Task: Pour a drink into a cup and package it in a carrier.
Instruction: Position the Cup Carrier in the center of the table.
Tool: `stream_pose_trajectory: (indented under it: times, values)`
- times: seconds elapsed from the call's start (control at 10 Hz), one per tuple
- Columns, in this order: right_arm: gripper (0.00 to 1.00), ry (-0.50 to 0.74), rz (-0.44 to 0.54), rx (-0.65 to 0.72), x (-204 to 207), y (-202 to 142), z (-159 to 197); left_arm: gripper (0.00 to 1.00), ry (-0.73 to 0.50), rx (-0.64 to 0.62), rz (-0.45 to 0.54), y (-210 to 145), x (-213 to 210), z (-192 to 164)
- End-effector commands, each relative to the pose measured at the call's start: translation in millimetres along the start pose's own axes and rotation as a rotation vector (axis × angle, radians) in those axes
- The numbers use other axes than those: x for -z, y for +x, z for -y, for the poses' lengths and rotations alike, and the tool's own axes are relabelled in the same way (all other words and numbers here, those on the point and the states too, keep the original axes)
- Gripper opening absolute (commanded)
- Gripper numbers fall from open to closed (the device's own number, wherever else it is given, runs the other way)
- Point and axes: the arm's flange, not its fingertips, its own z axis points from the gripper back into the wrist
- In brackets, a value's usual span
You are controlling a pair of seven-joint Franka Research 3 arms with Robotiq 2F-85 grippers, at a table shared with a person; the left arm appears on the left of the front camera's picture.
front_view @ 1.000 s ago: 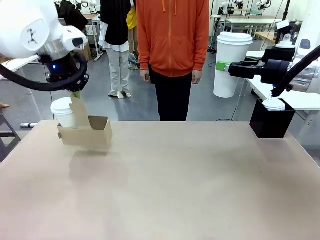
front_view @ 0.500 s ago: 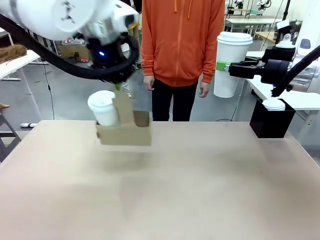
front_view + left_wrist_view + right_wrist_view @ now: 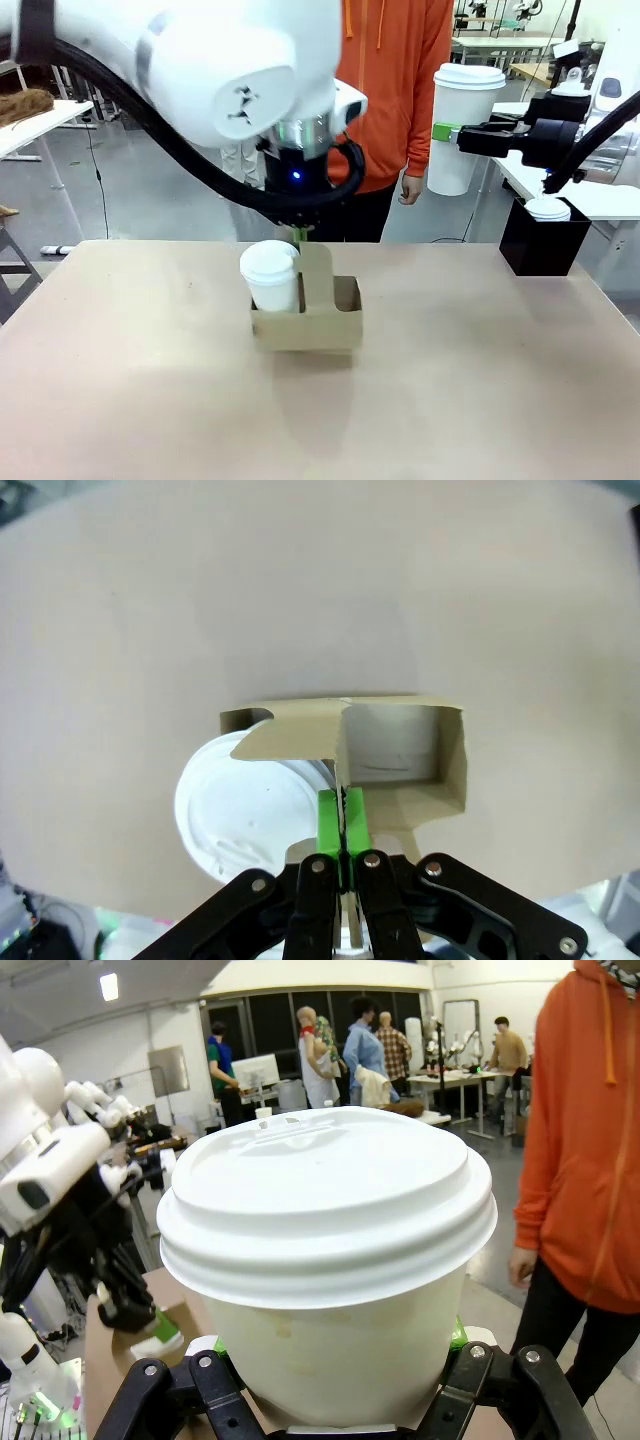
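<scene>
Left pincer [image 3: 343, 815]: green pads [image 3: 328, 825] are pressed together on the upright central handle [image 3: 318, 272] of the brown cardboard drink carrier [image 3: 320, 330], gripping it from above. The carrier sits straight below this pincer, over the middle of the tan surface [image 3: 470, 380]. We cannot tell whether its base touches the surface or hangs just above it.

Carrier contents:
- A short white paper cup with a white plastic lid [image 3: 272, 275] stands upright in the pocket on one side of the handle, just beside the left pincer's fingers.
- In the left wrist view its lid lies left of the pads.
- We see nothing inside the second pocket [image 3: 400, 750], on the other side of the handle.

Right pincer [image 3: 450, 132]: clamped around the tall white tapered paper cup [image 3: 466, 120], one finger on each side of the cup body below its white plastic lid.
- The cup is upright and held in the air, well apart from the carrier and the left pincer.
- The lid is on, so we cannot tell what is inside.

Below the right pincer, back towards its wrist, a black box [image 3: 540, 255] stands on the surface. Another small white lidded cup [image 3: 548, 209] sits in the top of the box.

A person in an orange hooded top [image 3: 400, 90] stands beyond the left pincer. One hand [image 3: 408, 188] hangs loose between the two pincers, touching nothing.
</scene>
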Motion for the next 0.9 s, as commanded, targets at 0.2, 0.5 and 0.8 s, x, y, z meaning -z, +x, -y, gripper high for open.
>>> stream_pose_trajectory:
  times: [0.2,0.5,0.8]
  values:
    - [0.8,0.005,0.011,-0.001,1.5,4.0,-1.0,0.02,0.001,-0.004,-0.002,-6.3,8.8,22.7]
    - [0.8,0.005,0.011,-0.001,1.5,4.0,-1.0,0.02,-0.013,-0.005,0.004,-9.7,20.2,24.0]
    - [0.8,0.005,0.011,-0.001,1.5,4.0,-1.0,0.02,-0.027,0.007,-0.026,-13.7,39.6,22.7]
